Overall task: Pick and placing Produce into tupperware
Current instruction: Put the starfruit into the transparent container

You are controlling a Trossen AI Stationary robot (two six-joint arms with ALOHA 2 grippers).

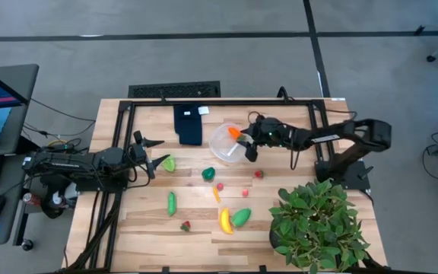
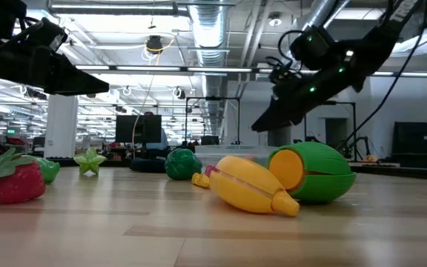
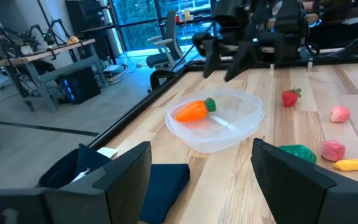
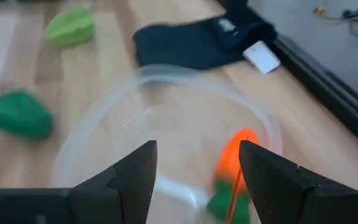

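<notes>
The clear round tupperware (image 1: 220, 144) stands on the table near its far edge. An orange carrot (image 4: 236, 163) lies on its side inside it, orange tip toward the rim. My right gripper (image 4: 194, 171) hovers open just above the tupperware, nothing between its fingers, with the carrot below and apart from them. My left gripper (image 3: 201, 180) waits open over the table's left part, level, holding nothing. Loose produce lies on the table: a light green piece (image 1: 169, 162), a dark green piece (image 1: 208, 173), a cucumber (image 1: 171, 202), a banana (image 1: 224, 221) and strawberries (image 1: 258, 174).
A dark blue folded cloth (image 1: 189, 124) with a white tag lies beside the tupperware at the far edge. A big leafy potted plant (image 1: 318, 224) fills the near right corner. A black frame (image 1: 120, 137) runs along the table's left and far sides.
</notes>
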